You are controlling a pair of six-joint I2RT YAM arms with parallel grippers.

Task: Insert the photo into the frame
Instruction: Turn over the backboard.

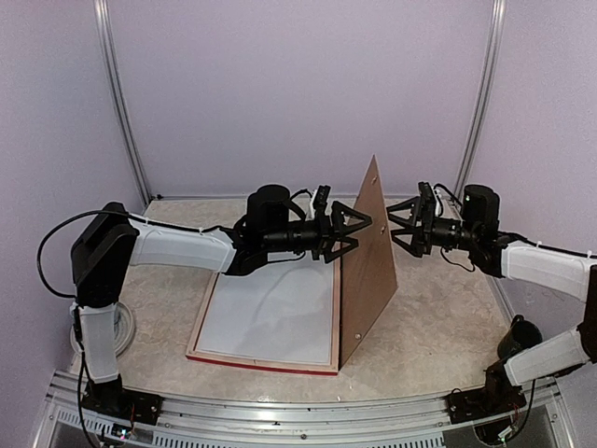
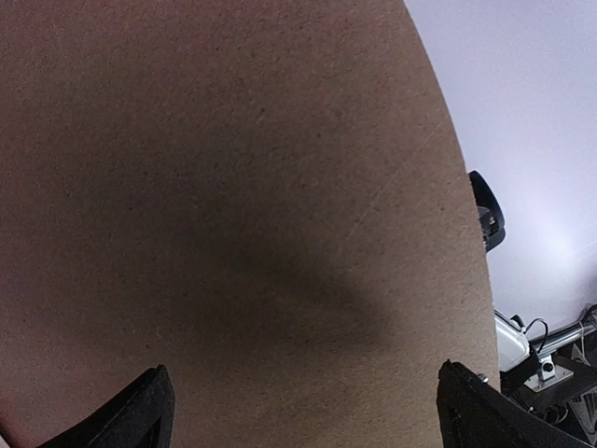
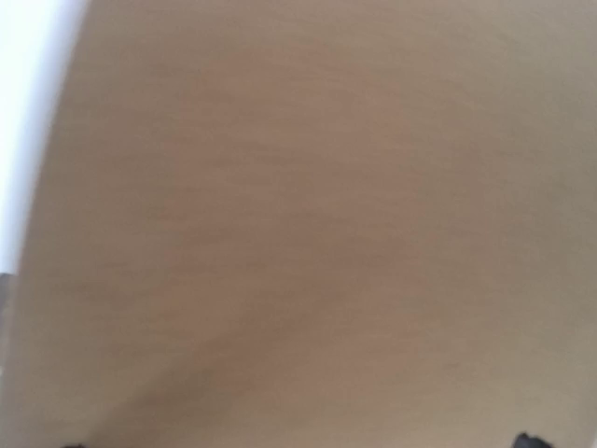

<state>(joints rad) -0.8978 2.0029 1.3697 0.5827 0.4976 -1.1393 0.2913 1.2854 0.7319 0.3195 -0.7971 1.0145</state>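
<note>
The frame [image 1: 261, 363] lies flat on the table left of centre, pale wood back up, its red edge showing at the near side. Inside it lies the photo [image 1: 270, 317], plain white side up. A brown backing panel [image 1: 368, 261] stands tilted on its edge along the frame's right side. My left gripper [image 1: 362, 231] is open, its fingertips at the panel's left face; the panel [image 2: 242, 187] fills the left wrist view between the fingers [image 2: 154, 406]. My right gripper [image 1: 392, 227] is open just right of the panel, holding nothing. The panel [image 3: 308, 233] also fills the right wrist view.
Lilac walls with aluminium posts [image 1: 126, 121] close in the back and sides. A metal rail [image 1: 298, 411] runs along the table's near edge. A white round disc [image 1: 121, 327] lies by the left arm's base. Marbled table top [image 1: 438, 317] shows to the right of the panel.
</note>
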